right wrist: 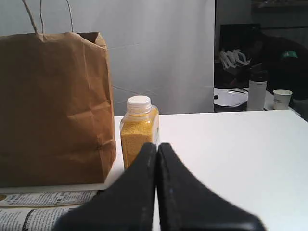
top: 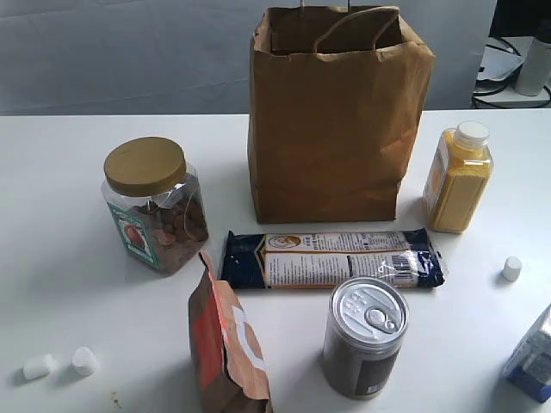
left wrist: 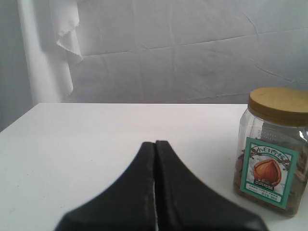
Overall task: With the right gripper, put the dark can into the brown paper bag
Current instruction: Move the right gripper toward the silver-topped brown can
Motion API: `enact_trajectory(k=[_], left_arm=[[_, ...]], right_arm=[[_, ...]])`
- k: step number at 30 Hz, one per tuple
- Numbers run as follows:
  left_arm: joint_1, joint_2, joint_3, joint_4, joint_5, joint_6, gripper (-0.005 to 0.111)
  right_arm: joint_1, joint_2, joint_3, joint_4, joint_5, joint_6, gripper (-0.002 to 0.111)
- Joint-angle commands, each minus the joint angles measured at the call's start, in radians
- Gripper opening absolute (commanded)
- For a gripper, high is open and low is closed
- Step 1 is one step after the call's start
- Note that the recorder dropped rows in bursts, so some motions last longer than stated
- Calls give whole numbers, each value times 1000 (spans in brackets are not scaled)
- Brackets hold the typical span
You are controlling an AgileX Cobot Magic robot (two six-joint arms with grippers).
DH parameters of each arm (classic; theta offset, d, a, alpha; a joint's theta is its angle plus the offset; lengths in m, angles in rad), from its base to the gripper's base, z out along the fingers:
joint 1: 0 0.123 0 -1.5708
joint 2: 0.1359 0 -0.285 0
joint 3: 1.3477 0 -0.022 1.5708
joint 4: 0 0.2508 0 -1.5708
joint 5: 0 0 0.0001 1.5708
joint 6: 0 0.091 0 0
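The dark can (top: 364,337) stands upright near the table's front edge, silver pull-tab lid up. Behind it, at the back middle, the brown paper bag (top: 336,116) stands open with its handles up; the bag (right wrist: 53,108) also fills one side of the right wrist view. Neither arm shows in the exterior view. My right gripper (right wrist: 157,144) is shut with nothing in it, its tips pointing at the yellow bottle (right wrist: 138,130). My left gripper (left wrist: 155,143) is shut and empty, with the nut jar (left wrist: 273,149) off to one side. The can is out of both wrist views.
A gold-lidded nut jar (top: 157,205) stands at the left. A flat blue-and-white packet (top: 331,258) lies between bag and can. A torn brown-and-orange pouch (top: 225,340) stands front middle. Yellow bottle (top: 459,176) at the right, blue carton (top: 532,357) at the front right corner, small white pieces (top: 60,363) front left.
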Motion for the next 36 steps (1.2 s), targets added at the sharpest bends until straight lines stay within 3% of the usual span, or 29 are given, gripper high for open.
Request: enact_trajectory(k=[1,8,12,17,21,26,30,34,36], left_arm=[[-6,-3,4,3,-6,-3,0],[-6,-3,4,3,-6,-3,0],[-6,-3,4,3,-6,-3,0],[-6,-3,4,3,-6,-3,0],[-6,-3,4,3,-6,-3,0],[-6,-3,4,3,-6,-3,0],[-6,-3,4,3,-6,-3,0],[-6,-3,4,3,-6,-3,0],[-6,-3,4,3,-6,-3,0]], right_arm=[[3,-2,4,45,-29,-3,0],[3,-2,4,70,-71,-3,0],[3,-2,-12,177,-60,-8,0],[9,83,-149,307,1,-71,0],[55,234,-308,233,129,-72,0],[178,482,-523,102,312,5,0],[404,780,-704,-98,551,325,0],[588,1025,-811,-194,650,538,0],[658,1153,-876,-204,714,591,11]])
